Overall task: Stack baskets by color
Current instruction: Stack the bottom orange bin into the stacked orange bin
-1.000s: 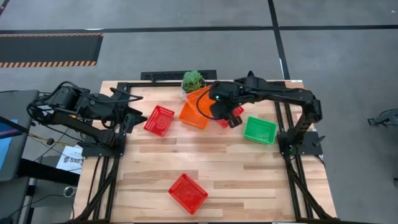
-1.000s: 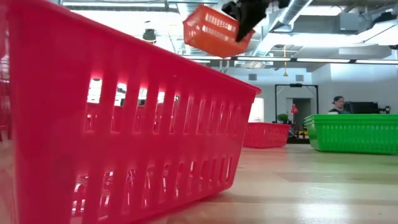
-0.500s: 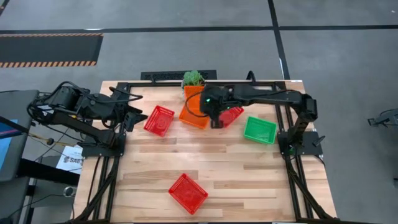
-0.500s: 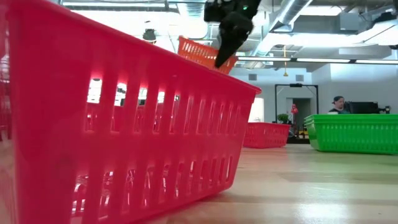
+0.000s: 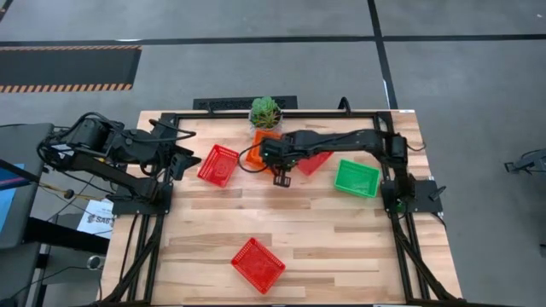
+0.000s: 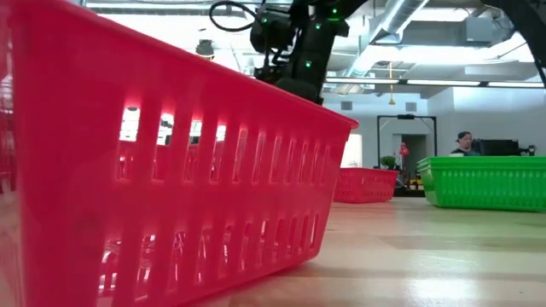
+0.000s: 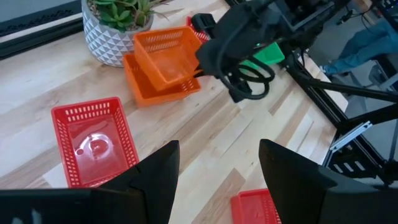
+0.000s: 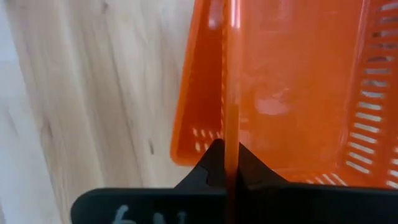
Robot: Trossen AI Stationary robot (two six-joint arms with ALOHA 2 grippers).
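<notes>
My right gripper (image 5: 275,162) is shut on an orange basket (image 7: 165,53), which hangs tilted over a second orange basket (image 7: 155,87) in front of the potted plant (image 5: 265,111). Whether the two baskets touch, I cannot tell. One red basket (image 5: 218,165) lies left of them, and another (image 5: 317,160) lies partly under my right arm. A green basket (image 5: 357,177) sits at the right and a third red basket (image 5: 258,264) near the front edge. My left gripper (image 7: 214,180) hovers open above the table's left side, holding nothing. My right gripper pinches one wall of the orange basket at its rim (image 8: 231,124), on the side toward the table's right. One finger is inside the basket and one outside. The fingers come steeply from above. The basket hangs tilted over the other orange basket (image 8: 196,99).
The plant's white pot (image 7: 106,43) stands right behind the orange baskets. In the low view the near red basket (image 6: 171,162) hides the orange ones. Bare wood lies in the table's middle (image 5: 299,222). A person (image 6: 465,141) sits far off in the room.
My right gripper has come down and toward the table's left with the orange basket, rolling its wrist. The basket was held high and tipped beside the plant; now it is low over the other orange basket, open side up.
</notes>
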